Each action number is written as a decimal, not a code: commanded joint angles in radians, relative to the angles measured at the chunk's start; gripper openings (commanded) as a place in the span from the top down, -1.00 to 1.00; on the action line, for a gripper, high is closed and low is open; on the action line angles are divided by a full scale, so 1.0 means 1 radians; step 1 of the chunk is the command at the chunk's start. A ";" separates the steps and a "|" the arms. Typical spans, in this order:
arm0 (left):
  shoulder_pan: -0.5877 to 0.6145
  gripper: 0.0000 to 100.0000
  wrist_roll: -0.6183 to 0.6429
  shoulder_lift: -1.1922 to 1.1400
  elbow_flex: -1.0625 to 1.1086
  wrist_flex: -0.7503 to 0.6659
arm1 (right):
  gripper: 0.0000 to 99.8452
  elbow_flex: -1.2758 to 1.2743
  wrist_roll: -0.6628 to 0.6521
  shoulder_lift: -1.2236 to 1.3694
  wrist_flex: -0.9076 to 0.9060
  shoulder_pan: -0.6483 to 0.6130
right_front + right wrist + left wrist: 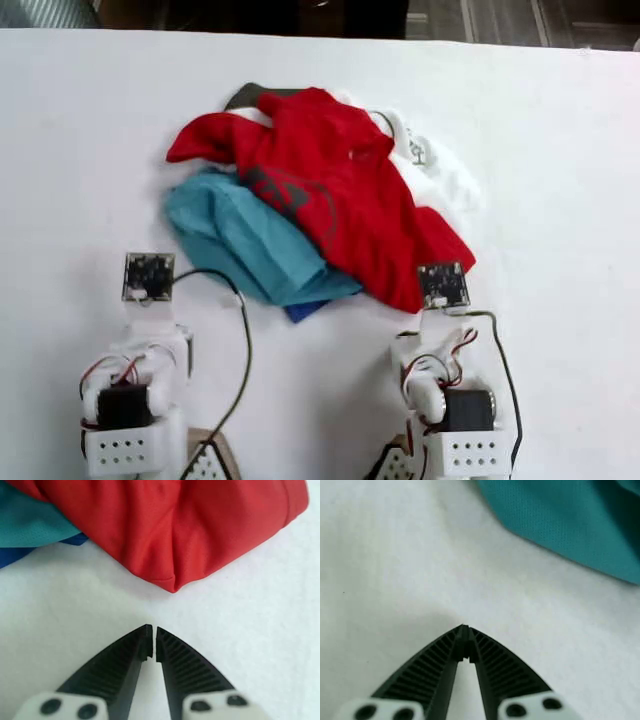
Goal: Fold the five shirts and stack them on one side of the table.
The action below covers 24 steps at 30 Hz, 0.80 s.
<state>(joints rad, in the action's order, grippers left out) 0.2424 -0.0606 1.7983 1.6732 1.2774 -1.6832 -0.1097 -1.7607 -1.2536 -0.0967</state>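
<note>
We find the shirts unfolded and heaped together at the middle of the table (pixel 90 150). None is laid flat and no stack is begun, so we judge the task to be at its outset. The red shirt (pixel 340 190) lies crumpled on top, over the teal shirt (pixel 245 240). A blue shirt (pixel 305 311) shows at the near edge beneath them, and a white shirt (pixel 440 165) and a dark garment (pixel 245 96) show at the far side. Both arms sit drawn in at the near edge, one to each side of the heap, which we take as a rest posture that leaves the pile unobstructed. The left gripper (pixel 465 635) has its fingers together on nothing, over bare table, with the teal shirt ahead of the tips and apart from them. The right gripper (pixel 153 637) likewise has its fingers together and empty; a folded corner of the red shirt lies just ahead of its tips, not touching.
</note>
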 commanded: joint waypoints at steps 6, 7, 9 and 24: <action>0.003 0.95 -0.003 0.017 0.021 0.005 | 0.96 -0.011 0.003 -0.012 0.234 0.005; 0.003 0.95 -0.003 0.017 0.021 0.005 | 0.96 -0.011 0.003 -0.012 0.249 0.005; 0.003 0.95 -0.003 0.017 0.021 0.005 | 0.96 -0.011 0.002 -0.012 0.268 0.005; 0.003 0.95 -0.003 0.017 0.021 0.005 | 0.75 0.175 -0.229 -0.005 0.332 -0.165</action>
<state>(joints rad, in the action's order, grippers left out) 0.2424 -0.0606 1.7983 1.6732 1.2774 -1.6019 -0.3168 -1.7607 -0.8853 -0.1964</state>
